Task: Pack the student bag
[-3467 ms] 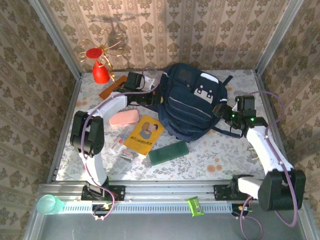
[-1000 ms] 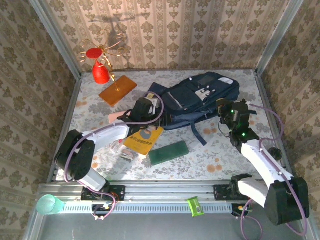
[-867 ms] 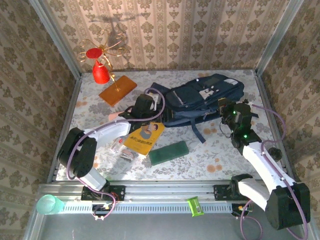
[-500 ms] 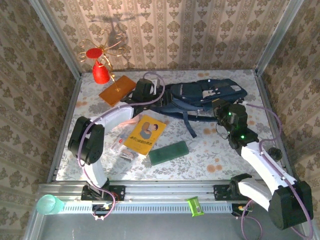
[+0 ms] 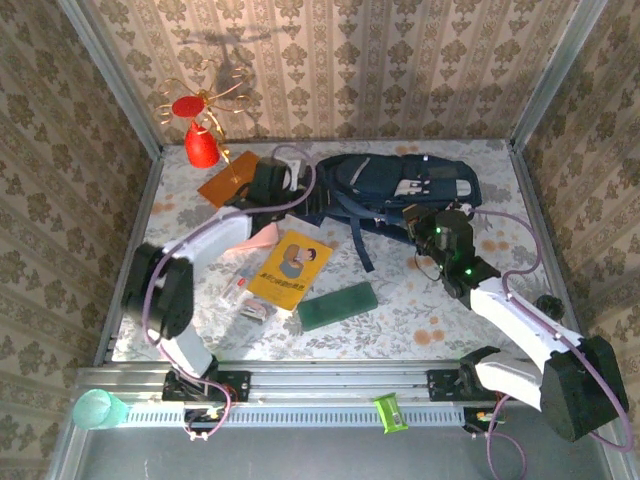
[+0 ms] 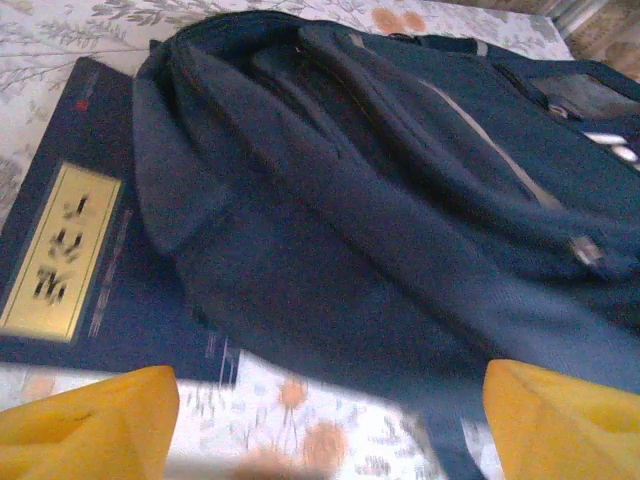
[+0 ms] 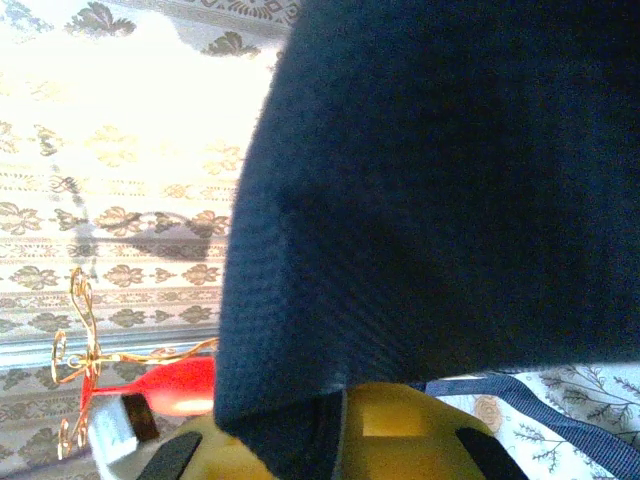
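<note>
The student bag point(image 5: 380, 175) has turned sideways (woven navy fabric, slumped flat).

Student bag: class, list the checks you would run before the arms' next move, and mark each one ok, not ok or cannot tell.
1. Right gripper shut on student bag fabric: ok.
2. Left gripper open and empty: ok.
3. Bag's main opening accessible: cannot tell.
4. Navy booklet free of the bag: not ok, the bag overlaps it.
5. Yellow book and green case packed: not ok, both lie on the table.
</note>
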Controlling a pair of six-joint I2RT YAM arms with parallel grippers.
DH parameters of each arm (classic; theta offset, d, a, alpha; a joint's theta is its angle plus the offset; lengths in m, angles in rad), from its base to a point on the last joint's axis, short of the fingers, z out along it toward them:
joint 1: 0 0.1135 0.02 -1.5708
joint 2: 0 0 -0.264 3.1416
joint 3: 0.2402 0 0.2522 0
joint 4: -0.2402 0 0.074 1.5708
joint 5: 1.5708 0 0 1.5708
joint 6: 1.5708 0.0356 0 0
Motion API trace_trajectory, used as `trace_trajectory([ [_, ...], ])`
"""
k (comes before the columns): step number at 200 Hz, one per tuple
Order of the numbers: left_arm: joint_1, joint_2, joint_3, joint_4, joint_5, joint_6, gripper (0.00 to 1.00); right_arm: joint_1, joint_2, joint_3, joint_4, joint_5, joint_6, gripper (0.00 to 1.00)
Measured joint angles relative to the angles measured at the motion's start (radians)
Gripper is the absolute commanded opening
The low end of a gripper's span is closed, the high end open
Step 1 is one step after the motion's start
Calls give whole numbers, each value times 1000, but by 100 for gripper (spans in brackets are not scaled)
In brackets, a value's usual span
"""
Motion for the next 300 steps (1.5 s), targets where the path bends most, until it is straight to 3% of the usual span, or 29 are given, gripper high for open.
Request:
trace_trajectory([
  [21,-48,-146,-152,40,-16,0,77,24,-7,2,8,37,2,7],
  [44,-184,-233,-269,113,-76,28,76,49,-3,24,7,68,3,6],
  [66,-307,-225,-320,192,-127,62,73,63,22,69,9,79,9,6],
  [108,-392,-113,-325,385,-227,154,65,68,56,121,16,79,16,6],
  [191,-415,56,-237,577,-348,270,50,68,69,125,23,77,17,6],
  [220,-414,61,-216,598,-356,274,48,68,73,125,23,77,19,6],
  [273,-407,106,-169,622,-357,278,33,68,73,125,24,77,20,6],
  [300,-401,127,-146,624,-359,276,30,68,73,125,24,77,20,6],
])
